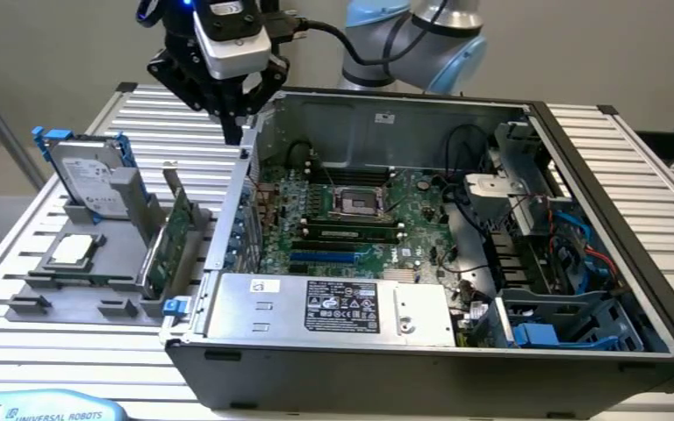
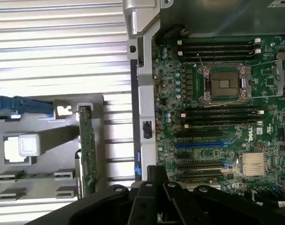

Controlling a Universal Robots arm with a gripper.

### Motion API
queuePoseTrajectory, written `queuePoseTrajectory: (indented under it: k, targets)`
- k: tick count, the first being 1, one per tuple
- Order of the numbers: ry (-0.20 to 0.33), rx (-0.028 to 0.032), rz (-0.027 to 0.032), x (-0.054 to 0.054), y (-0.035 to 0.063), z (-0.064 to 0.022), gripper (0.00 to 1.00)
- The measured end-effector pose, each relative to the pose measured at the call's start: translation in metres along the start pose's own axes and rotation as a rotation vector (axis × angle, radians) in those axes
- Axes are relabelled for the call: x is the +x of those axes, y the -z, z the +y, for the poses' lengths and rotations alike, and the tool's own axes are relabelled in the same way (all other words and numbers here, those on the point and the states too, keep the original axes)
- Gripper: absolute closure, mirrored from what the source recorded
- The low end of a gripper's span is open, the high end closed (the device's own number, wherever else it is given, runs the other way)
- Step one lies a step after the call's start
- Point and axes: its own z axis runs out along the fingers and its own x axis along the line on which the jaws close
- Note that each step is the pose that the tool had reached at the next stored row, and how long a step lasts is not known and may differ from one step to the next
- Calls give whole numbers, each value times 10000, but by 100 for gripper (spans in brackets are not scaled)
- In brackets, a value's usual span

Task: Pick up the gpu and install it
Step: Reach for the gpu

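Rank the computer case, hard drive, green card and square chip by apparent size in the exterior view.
Largest: computer case.
Then hard drive and gpu (the green card), too alike to rank; the card sits angled.
Smallest: processor chip.

Open computer case on a slatted metal table, spare parts racked beside it.

The case [image 1: 431, 373] lay on the table [image 1: 32, 351] with its cover off, showing a green motherboard [image 1: 413, 215]. A metal-framed processor socket [image 1: 354, 204] sat near the board's middle, with a blue slot [image 1: 331, 257] nearer the silver, labelled power supply [image 1: 331, 307]. Blue cables [image 1: 589, 250] ran along the exterior view's right. Outside the case stood a grey holder [image 1: 68, 303], where a hard drive with blue rails [image 1: 85, 175] stood upright and a small square silver chip [image 1: 71, 250] lay flat.
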Motion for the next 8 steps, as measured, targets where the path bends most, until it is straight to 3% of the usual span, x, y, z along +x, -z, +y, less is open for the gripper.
queuePoseTrajectory:
  k: [8]
  targets:
    - [-1,0,0,358,-3,-48,89]
